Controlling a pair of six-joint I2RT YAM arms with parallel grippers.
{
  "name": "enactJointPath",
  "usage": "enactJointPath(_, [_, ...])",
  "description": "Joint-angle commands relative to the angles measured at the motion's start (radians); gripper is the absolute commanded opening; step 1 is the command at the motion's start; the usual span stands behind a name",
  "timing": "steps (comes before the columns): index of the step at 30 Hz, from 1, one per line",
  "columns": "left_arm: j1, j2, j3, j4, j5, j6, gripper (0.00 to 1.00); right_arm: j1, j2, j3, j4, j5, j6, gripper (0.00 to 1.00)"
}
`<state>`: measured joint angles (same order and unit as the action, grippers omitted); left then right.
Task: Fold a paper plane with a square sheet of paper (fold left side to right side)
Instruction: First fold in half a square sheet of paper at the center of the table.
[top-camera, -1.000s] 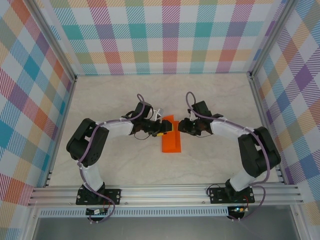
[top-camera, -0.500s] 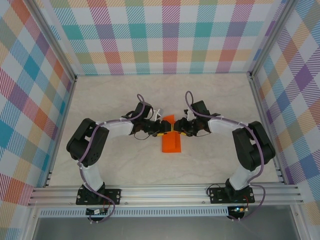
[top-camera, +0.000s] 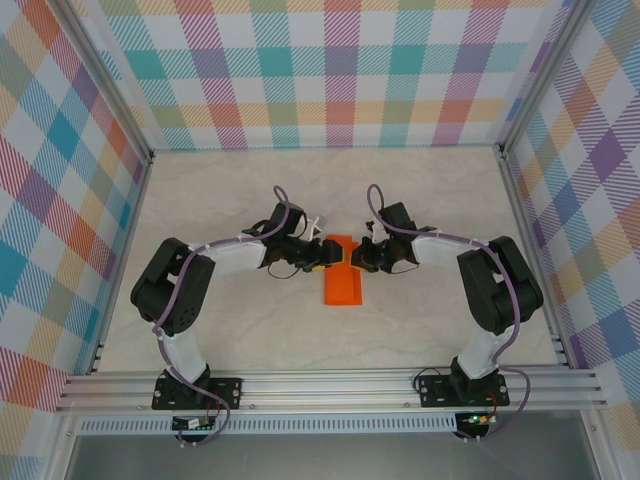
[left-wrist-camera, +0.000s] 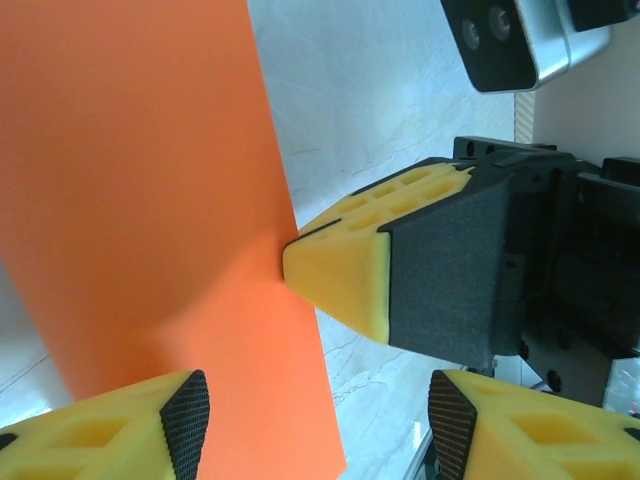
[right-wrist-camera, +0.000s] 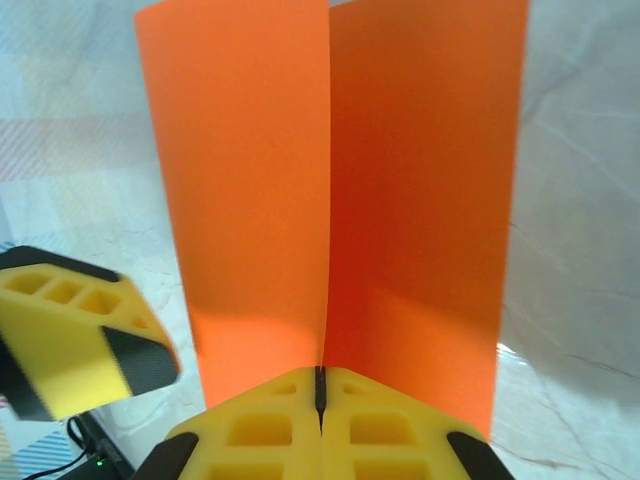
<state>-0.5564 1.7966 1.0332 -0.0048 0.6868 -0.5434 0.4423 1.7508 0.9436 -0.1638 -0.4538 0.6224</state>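
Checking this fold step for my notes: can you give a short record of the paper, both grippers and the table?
paper: square sheet of paper, orange, folded narrow, a seam down its middle, lying mid-table
left gripper: open, at the paper's left edge
right gripper: shut, tips at the paper's seam; pinch unclear
table: pale marbled top

Top looks down; close wrist cameras seemingly share paper (right-wrist-camera: 420, 200).

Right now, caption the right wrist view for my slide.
Shut right gripper tips at the line where two orange panels of the square sheet of paper meet.
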Motion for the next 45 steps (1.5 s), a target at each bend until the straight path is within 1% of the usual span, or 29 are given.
enactJointPath(1, [-0.008,-0.085,0.019,-0.12,-0.102,0.064,0.66,0.004,-0.003,0.038,-0.075,0.08,-0.048,0.01])
enactJointPath(3, [-0.008,-0.091,0.025,-0.172,-0.157,0.073,0.67,0.005,-0.004,0.047,-0.101,0.115,-0.058,0.01])
enactJointPath(5, [-0.009,-0.076,0.027,-0.184,-0.171,0.063,0.67,0.005,-0.002,0.056,-0.127,0.147,-0.068,0.01])
enactJointPath(9, [-0.016,-0.02,0.046,-0.174,-0.157,0.036,0.66,0.005,0.017,0.064,-0.136,0.144,-0.069,0.01])
enactJointPath(11, [-0.022,0.01,0.061,-0.165,-0.146,0.023,0.64,0.004,0.027,0.067,-0.134,0.139,-0.07,0.01])
enactJointPath(18, [-0.039,0.069,0.097,-0.152,-0.141,-0.003,0.61,0.005,0.045,0.074,-0.133,0.13,-0.07,0.02])
enactJointPath(22, [-0.052,0.109,0.128,-0.179,-0.145,-0.008,0.55,0.005,0.052,0.068,-0.131,0.133,-0.07,0.02])
enactJointPath(26, [-0.057,0.134,0.146,-0.206,-0.165,-0.001,0.54,0.006,0.057,0.066,-0.129,0.13,-0.07,0.03])
enactJointPath(35, [-0.057,0.149,0.153,-0.247,-0.211,0.013,0.52,0.006,0.067,0.07,-0.13,0.129,-0.073,0.05])
enactJointPath(38, [-0.057,0.136,0.153,-0.264,-0.238,0.029,0.54,0.006,0.067,0.07,-0.133,0.132,-0.076,0.05])
enactJointPath(39, [-0.057,0.133,0.153,-0.295,-0.24,0.031,0.54,0.007,0.067,0.07,-0.134,0.132,-0.075,0.05])
enactJointPath(44, [-0.057,0.152,0.151,-0.282,-0.217,0.011,0.54,0.006,0.069,0.07,-0.129,0.127,-0.073,0.05])
enactJointPath(45, [-0.056,0.157,0.15,-0.24,-0.209,0.005,0.54,0.006,0.069,0.07,-0.129,0.127,-0.073,0.06])
